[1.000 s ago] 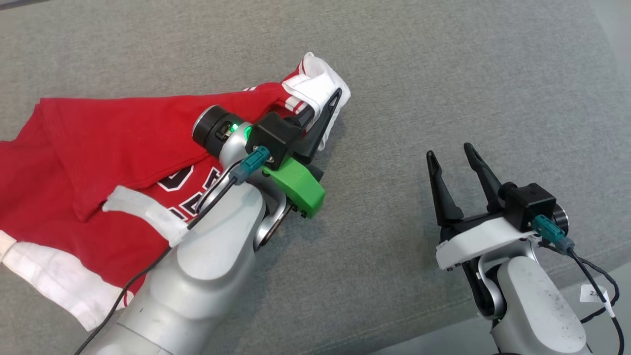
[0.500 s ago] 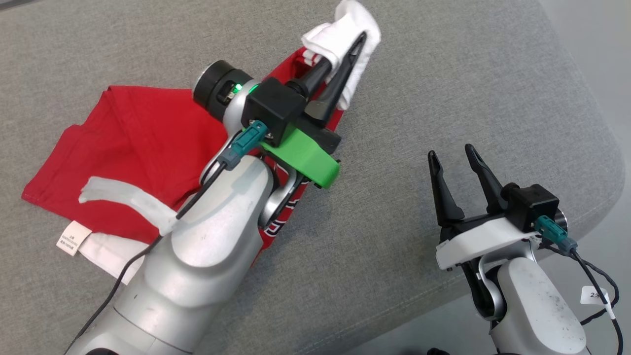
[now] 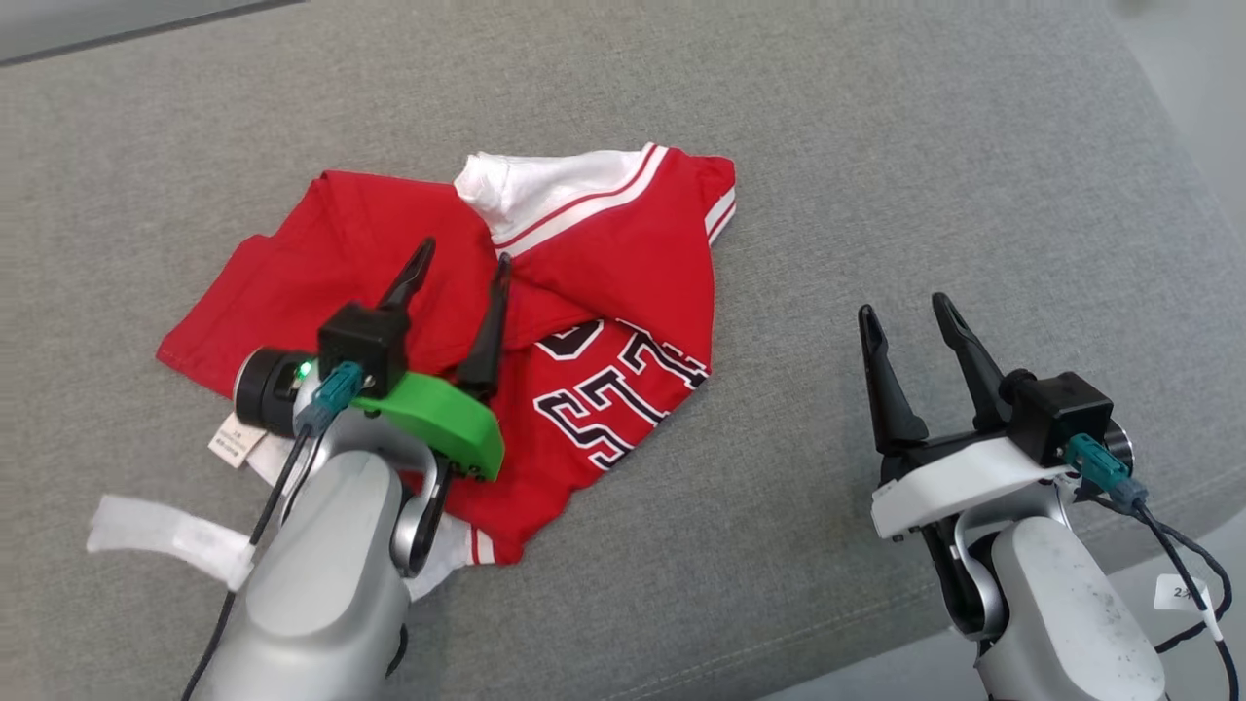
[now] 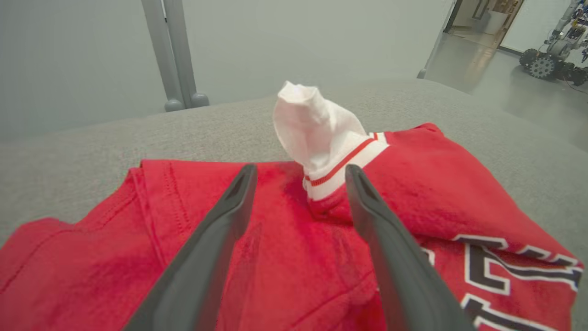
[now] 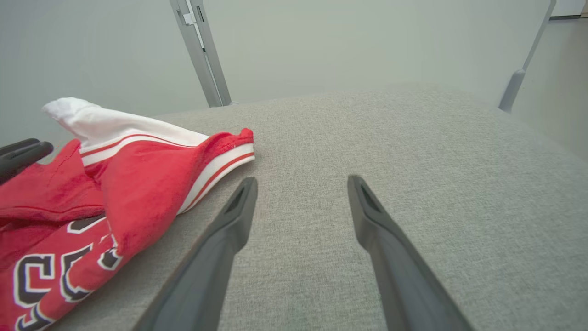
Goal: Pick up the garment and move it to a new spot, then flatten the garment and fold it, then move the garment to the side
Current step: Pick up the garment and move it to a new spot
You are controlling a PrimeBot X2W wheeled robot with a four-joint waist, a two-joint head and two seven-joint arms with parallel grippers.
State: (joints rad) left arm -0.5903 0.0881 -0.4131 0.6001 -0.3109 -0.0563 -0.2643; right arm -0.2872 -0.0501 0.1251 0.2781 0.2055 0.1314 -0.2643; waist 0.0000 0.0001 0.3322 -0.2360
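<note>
Left fingers [image 3: 492,312]: wide apart, empty, over the shirt [image 3: 623,292].
Right fingers [image 3: 879,380]: wide apart, empty, beside it.
Risk: bunched sleeve [image 3: 516,190]; a grab may catch two layers, spoiling flattening.

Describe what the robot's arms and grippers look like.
Both arms are silver-grey, with long dark tapered fingers, black blocks and teal cable plugs. The left gripper has a green mount and green light; the right gripper has a white mount and a tagged black cable.
</note>
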